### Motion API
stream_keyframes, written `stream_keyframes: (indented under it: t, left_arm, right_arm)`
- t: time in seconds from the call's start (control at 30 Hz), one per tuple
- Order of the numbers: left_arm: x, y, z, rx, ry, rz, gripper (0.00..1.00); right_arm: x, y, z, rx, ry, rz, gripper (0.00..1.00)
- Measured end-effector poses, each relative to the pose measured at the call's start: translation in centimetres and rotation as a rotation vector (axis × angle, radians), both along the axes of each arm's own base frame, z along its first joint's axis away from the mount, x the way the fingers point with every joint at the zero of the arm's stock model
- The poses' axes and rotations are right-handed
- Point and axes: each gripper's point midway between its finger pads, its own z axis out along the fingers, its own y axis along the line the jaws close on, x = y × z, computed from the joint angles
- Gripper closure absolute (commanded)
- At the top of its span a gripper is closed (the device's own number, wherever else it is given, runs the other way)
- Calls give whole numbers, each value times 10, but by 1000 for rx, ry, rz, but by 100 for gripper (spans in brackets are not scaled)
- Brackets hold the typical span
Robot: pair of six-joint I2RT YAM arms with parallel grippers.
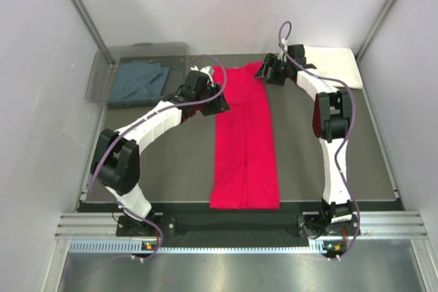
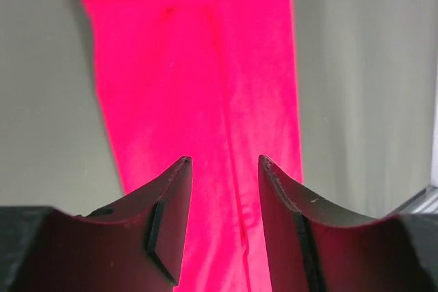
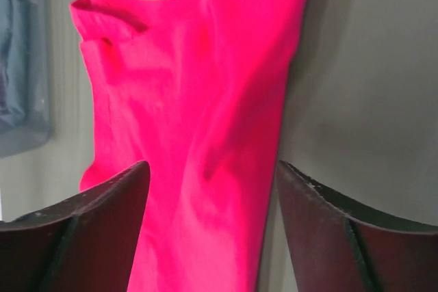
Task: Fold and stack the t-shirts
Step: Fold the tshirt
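Note:
The bright red t-shirt (image 1: 244, 143) lies on the table as a long narrow strip, sleeves folded in, collar at the far end. It fills the left wrist view (image 2: 198, 80) and the right wrist view (image 3: 191, 100). My left gripper (image 1: 220, 104) is open and empty above the strip's far left edge (image 2: 224, 162). My right gripper (image 1: 269, 71) is open and empty above the far right corner by the collar (image 3: 212, 165). The cream-white folded t-shirt (image 1: 339, 66) lies at the far right. The slate blue-grey t-shirt (image 1: 139, 81) lies crumpled in the bin.
A clear plastic bin (image 1: 109, 56) stands at the far left and holds the blue-grey shirt; it shows at the left edge of the right wrist view (image 3: 20, 87). The dark table (image 1: 178, 169) ends at a metal rail near the arm bases.

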Motion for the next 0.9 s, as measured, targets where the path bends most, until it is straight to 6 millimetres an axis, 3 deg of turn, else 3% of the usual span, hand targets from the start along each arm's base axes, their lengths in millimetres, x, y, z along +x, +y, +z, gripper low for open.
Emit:
stream_keyframes:
  t: [0.07,0.27,0.47,0.6,0.7,0.77,0.8,0.9]
  left_arm:
    - [5,-2,4,-11,-15,-29,52]
    - [0,1,17,-48,-24,-84,52]
    - [-19,12,26,-90,-21,-83,52]
    - [-24,13,23,-118,6,-74,52]
    - [-27,14,19,-132,33,-68,53]
    - [-26,14,19,-137,34,-62,53]
    - [-25,14,20,-139,32,-60,53]
    - [-23,17,20,-140,32,-51,53]
  right_arm:
    - [10,4,-5,22,-9,1,34]
    - [28,10,-20,58,-16,-2,36]
    - [39,11,-19,73,-33,-13,40]
    - [52,14,-24,92,-49,-28,55]
    - [59,13,-26,109,-54,-47,58]
    - [64,13,-27,119,-62,-57,70]
    - [67,13,-28,124,-66,-65,82]
    - [73,13,-34,144,-63,-88,92]
